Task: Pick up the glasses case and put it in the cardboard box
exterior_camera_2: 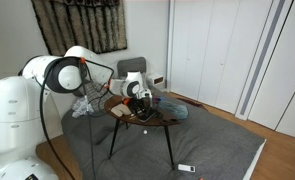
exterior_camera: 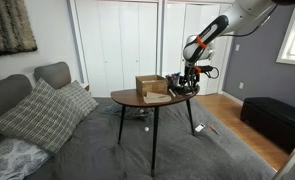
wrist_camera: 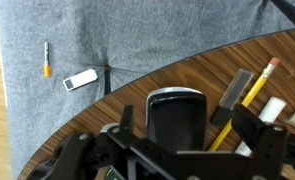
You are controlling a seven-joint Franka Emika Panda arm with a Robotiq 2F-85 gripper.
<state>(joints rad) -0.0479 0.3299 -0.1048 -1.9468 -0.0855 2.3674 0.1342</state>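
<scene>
Right under the wrist camera, the fingers (wrist_camera: 124, 120) stand wide apart, one on each side of the small dark oblong glasses case (wrist_camera: 177, 118). A gap seems to show on both sides, so nothing is clamped yet. The case lies flat on the round brown wooden bench (wrist_camera: 212, 70), near its edge. Its long axis runs along the gap, which suits a pinch across the short width. Just beside it lie a yellow pencil (wrist_camera: 255, 88) and a small white block (wrist_camera: 274, 110), near enough that a closing finger could catch them. Beyond the bench edge, a little white object (wrist_camera: 82, 78) and an orange pen (wrist_camera: 47, 62) lie on the grey carpet (wrist_camera: 167, 30). In an exterior view the white robot arm (exterior_camera: 212, 35) reaches down from above, with the wrist pointing at the bench top. The fingers are low, just beside the plain brown open-topped cardboard box (exterior_camera: 152, 87), so a short lift and carry should do.
</scene>
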